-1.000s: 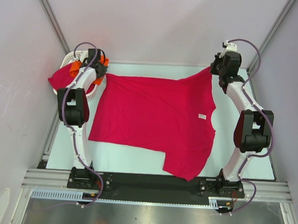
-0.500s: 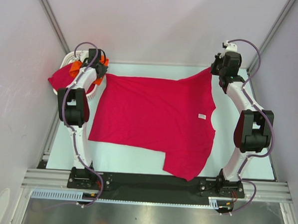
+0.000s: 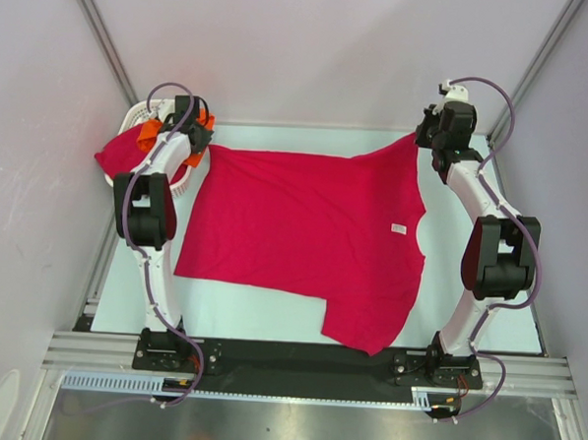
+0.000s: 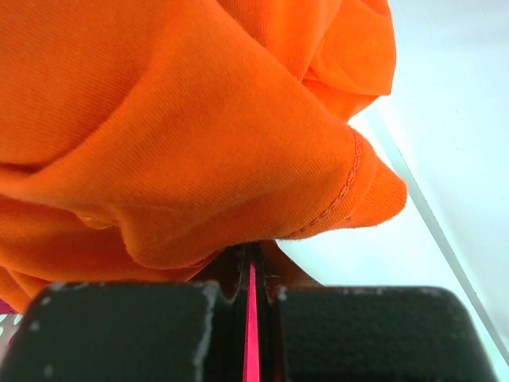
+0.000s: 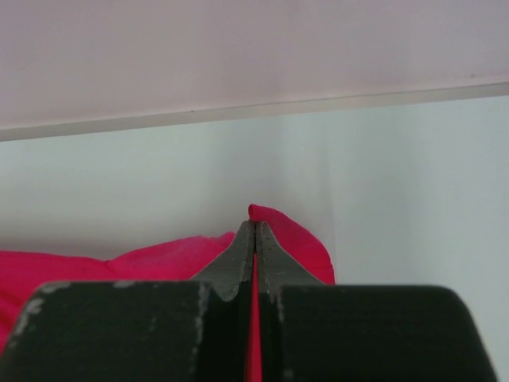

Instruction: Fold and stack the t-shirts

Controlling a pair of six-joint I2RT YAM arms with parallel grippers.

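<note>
A crimson-pink t-shirt (image 3: 303,230) lies spread across the table, its white neck label up. My left gripper (image 3: 201,141) is shut on its far left corner; a thin strip of crimson fabric (image 4: 252,334) shows between the shut jaws (image 4: 253,270). The bright orange t-shirt (image 4: 175,119) bulges right above those jaws and hides their tips; it lies in the basket (image 3: 151,132). My right gripper (image 3: 424,138) is shut on the shirt's far right sleeve corner (image 5: 294,239), with fabric poking out past the fingertips (image 5: 254,239).
A white slotted basket (image 3: 134,109) stands at the far left corner. A second crimson-pink shirt (image 3: 115,156) hangs over its left side. The back wall is close behind both grippers, and side walls flank the table.
</note>
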